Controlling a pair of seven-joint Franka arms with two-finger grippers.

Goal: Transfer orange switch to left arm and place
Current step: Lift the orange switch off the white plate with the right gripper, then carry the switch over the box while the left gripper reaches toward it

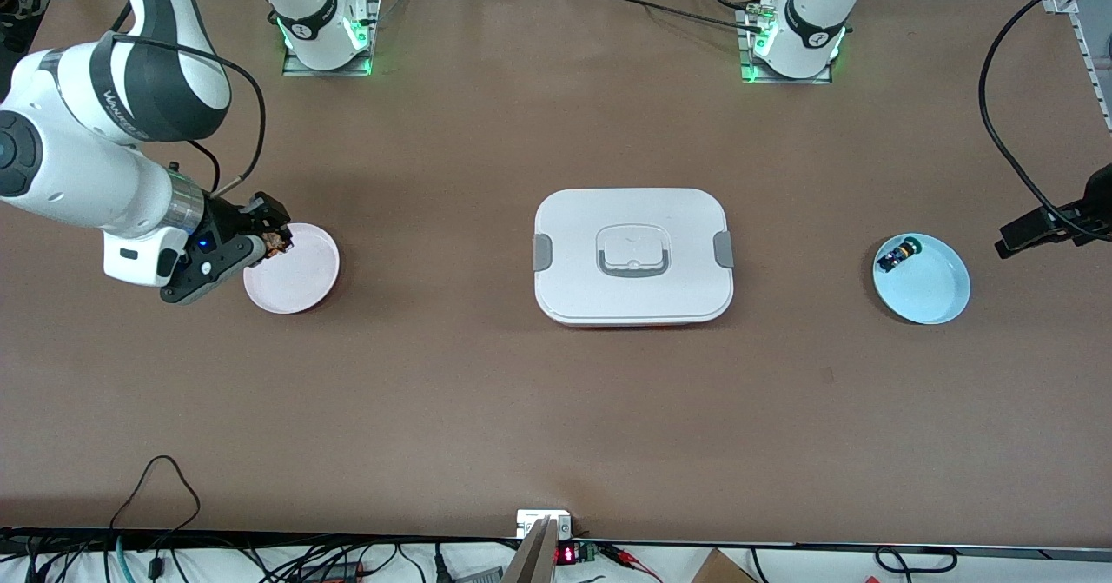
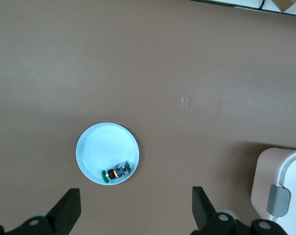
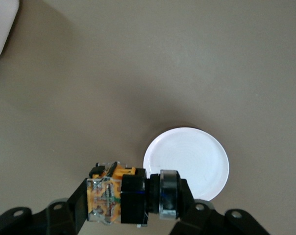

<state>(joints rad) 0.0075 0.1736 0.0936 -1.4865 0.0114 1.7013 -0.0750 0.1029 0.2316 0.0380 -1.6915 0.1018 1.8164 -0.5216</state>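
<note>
Right gripper (image 1: 276, 240), mine, is clamped on the orange switch (image 3: 131, 193) above the pink plate's (image 1: 300, 283) rim, at the right arm's end of the table. Between it and my spread, empty left gripper (image 2: 135, 210) sits the box (image 1: 632, 255); the switch lies crosswise between my fingers.

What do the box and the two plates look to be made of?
The box: likely matte white plastic, with rounded moulded corners and grey latches. The pink plate and the blue plate: smooth, faintly glossy, with faint concentric rings in the wrist views; plastic or glazed ceramic, unclear which.
</note>
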